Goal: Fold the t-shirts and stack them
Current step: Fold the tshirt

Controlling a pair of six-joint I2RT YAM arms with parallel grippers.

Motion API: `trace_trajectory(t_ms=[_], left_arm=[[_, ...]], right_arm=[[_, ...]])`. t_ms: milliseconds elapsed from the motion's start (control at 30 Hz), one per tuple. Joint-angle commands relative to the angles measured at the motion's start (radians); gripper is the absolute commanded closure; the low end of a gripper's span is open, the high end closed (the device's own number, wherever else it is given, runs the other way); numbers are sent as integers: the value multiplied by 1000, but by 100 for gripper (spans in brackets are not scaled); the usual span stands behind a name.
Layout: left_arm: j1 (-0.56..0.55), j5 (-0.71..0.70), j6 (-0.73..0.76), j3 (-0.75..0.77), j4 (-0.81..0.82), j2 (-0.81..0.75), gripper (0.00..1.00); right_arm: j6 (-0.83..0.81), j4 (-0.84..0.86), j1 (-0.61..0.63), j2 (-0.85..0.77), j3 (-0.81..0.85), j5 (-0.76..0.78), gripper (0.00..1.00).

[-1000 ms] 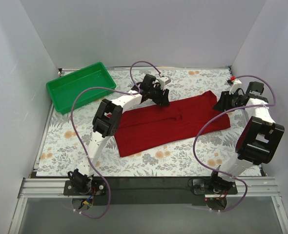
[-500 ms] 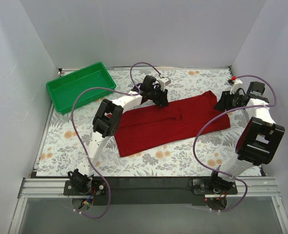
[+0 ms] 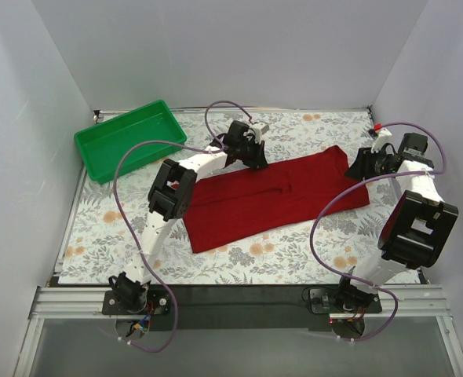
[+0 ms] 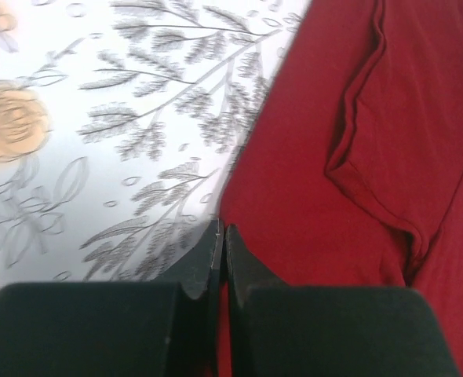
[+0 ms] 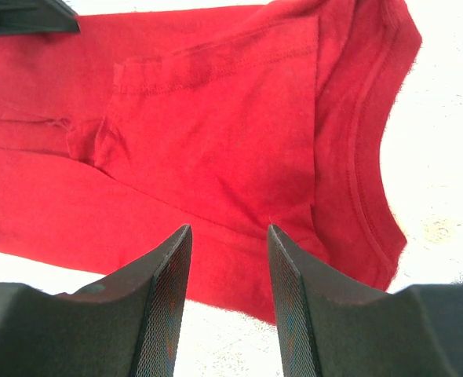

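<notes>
The dark red t-shirt (image 3: 278,200) lies on the floral table cover as a long folded strip, running from the near left to the far right. My left gripper (image 3: 257,161) is at the strip's far edge near its middle. In the left wrist view its jaws (image 4: 222,232) are pressed together on the hem of the t-shirt (image 4: 388,78), with red cloth showing in the thin slit between them. My right gripper (image 3: 355,168) is at the collar end. In the right wrist view it (image 5: 229,232) is open and empty, hovering over the t-shirt (image 5: 216,118) near its edge.
An empty green tray (image 3: 129,140) stands at the far left corner. The floral table cover (image 3: 294,251) lies bare in front of the shirt. White walls close in on the left, back and right. Purple cables loop above both arms.
My left gripper has shifted slightly towards the far left at the shirt's edge. The right gripper and the shirt have hardly moved.
</notes>
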Motion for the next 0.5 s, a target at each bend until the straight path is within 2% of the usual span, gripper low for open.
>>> trace_trajectory(t_ms=[0,200,467], left_arm=[[63,-141,-85,-6,-69,-8,100],[141,-229,-188,-96,-17,-61,100],[238,-434,-309,-198,-40,-124,100]], right_arm=[[9,15,-8,-40,-9,-23,57],[8,15,-8,-46,-25,-28,57],[5,13,-8,-51,-39,-28,57]])
